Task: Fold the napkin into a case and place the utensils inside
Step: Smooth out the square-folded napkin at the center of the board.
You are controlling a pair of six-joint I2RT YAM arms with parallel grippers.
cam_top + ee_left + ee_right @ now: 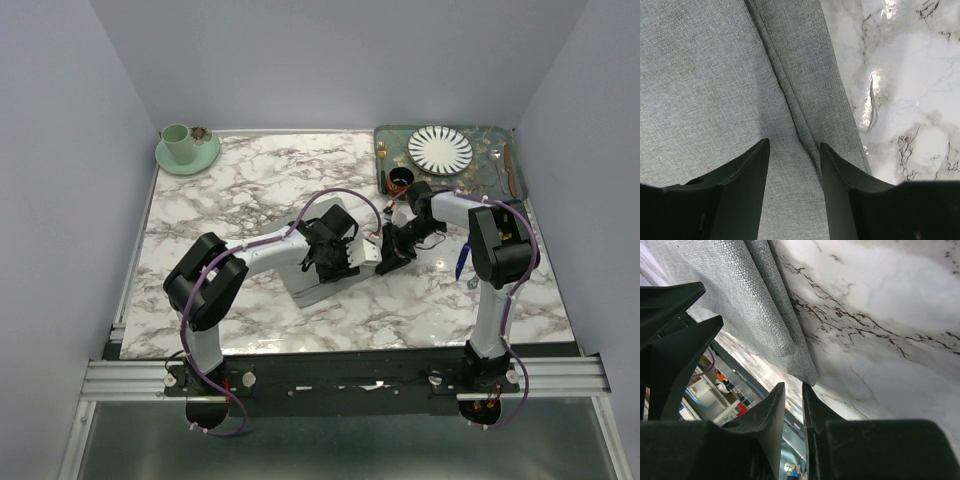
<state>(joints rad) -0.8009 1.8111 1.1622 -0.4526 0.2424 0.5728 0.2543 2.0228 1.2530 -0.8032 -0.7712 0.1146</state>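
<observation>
While the left fingers [742,195] stand apart, holding nothing, the grey napkin [710,75] lies flat under them on the worktop [910,75], its long fold running straight away between them. The right fingers [771,412] leave a thin gap, empty, by the napkin's corner. Both arms bend in toward the middle.

There was one plain mid-grey cloth napkin [710,75], one pale green ceramic mug [178,143], one matching pale green round saucer [206,158], one green patterned rectangular tray [485,135], one white round plate with dark radial stripes [440,150], and one small gold fork [382,155].
</observation>
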